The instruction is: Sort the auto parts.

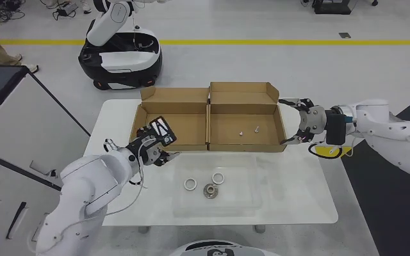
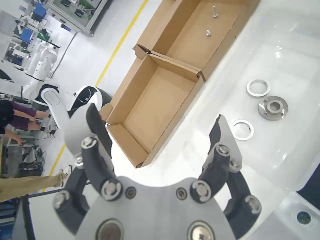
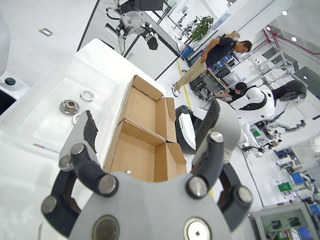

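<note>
Two open cardboard boxes stand side by side at the back of the table. The left box is empty. In the right box lie two bolts. In front, a clear tray holds two metal rings and a flange. My left gripper hangs open and empty over the left box's front corner. My right gripper is open and empty beside the right box's outer wall.
The white table has bare surface to the right of the tray and along its front edge. Another robot is parked on the floor behind the table. A light grey cabinet stands off the table's left side.
</note>
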